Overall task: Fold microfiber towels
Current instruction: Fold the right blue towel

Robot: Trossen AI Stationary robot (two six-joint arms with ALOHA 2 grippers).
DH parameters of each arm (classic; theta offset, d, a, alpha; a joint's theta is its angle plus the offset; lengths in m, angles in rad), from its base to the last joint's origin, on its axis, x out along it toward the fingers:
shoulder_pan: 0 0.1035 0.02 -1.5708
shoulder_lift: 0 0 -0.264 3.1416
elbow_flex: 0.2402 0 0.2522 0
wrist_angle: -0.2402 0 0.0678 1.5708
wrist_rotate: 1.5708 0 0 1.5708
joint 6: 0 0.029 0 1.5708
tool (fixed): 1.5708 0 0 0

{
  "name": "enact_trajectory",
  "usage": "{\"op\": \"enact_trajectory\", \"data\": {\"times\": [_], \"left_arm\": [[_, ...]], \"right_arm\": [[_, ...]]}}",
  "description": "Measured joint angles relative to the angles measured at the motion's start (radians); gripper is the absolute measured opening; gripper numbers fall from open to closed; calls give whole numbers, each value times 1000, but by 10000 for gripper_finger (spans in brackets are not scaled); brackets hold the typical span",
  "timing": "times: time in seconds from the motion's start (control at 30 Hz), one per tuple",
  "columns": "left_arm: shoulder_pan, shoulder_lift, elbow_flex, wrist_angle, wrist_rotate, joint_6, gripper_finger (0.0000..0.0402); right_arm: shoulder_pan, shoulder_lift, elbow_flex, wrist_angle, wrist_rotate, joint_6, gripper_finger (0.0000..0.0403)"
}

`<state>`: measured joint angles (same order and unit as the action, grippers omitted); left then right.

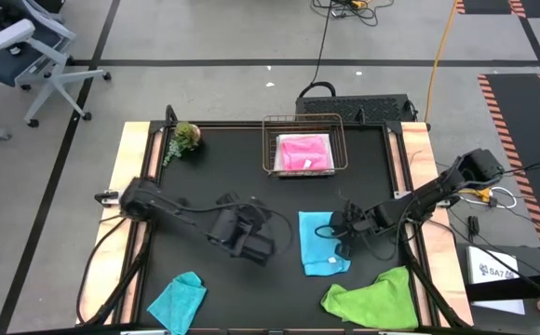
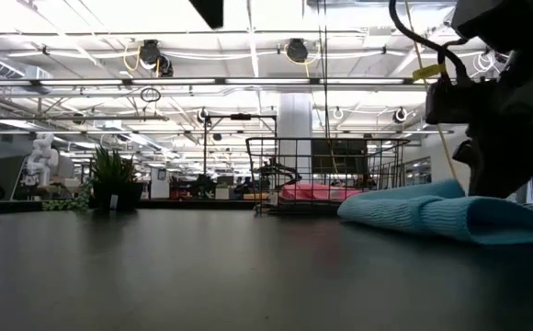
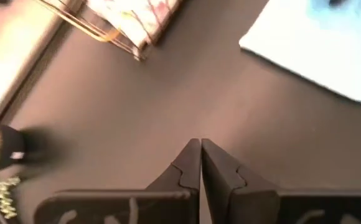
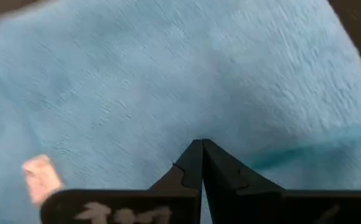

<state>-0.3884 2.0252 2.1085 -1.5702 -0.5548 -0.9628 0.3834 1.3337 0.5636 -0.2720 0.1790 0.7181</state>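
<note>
On the black mat, near the middle, the sky blue towel lies folded into an upright rectangle. The right gripper sits on the towel's right part, fingers closed together, tips down against the pile; no cloth is seen pinched between them. The left gripper is over bare mat just left of the towel, fingers closed on nothing.

Other towels: teal crumpled at the near left, lime green crumpled at the near right, both unfolded. A white patterned towel is in view in the basket.

Container: wire basket at the far middle of the mat. It holds the hot pink towel, folded flat. The white patterned towel can be made out under it. A small plant stands to its left.

Risks, as judgement:
- The right fingers rest on the fold. A sideways drag on leaving could slide the top layer and spoil the edges; a straight lift looks safer.
- Pile may snag on the fingertips and lift a corner.
- Both arms are close at the towel; a crossing reach to carry it to the basket could bring them into contact.
- The basket rim may catch a hanging edge and open the fold.
</note>
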Motion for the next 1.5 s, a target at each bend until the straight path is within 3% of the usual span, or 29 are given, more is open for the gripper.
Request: {"op": "enact_trajectory", "data": {"times": [0.23, 0.47, 0.77, 0.97, 1.1, 1.3, 1.4, 1.5], "left_arm": [[-32, -112, -173, 0, -56, -113, 3], [-68, -206, -406, 6, 45, -331, 22], [-108, -226, -483, 73, 65, -423, 3], [-107, -227, -483, 134, 38, -392, 20], [-97, -227, -486, 135, 12, -363, 13], [-64, -227, -517, 167, 3, -269, 6], [-39, -227, -540, 258, 2, -159, 15], [-8, -227, -580, 425, 0, -6, 12]], "right_arm": [[-77, 34, 0, 157, -5, -65, 0], [-164, 162, 38, 267, -101, -159, 0], [-249, 440, 333, 279, -159, -440, 0], [-309, 536, 512, 276, -189, -560, 0], [-326, 523, 569, 256, -214, -580, 0], [-266, 359, 554, 71, -280, -558, 0], [-195, 303, 494, -8, -287, -510, 0], [-118, 264, 406, 25, -285, -406, 0]]}}
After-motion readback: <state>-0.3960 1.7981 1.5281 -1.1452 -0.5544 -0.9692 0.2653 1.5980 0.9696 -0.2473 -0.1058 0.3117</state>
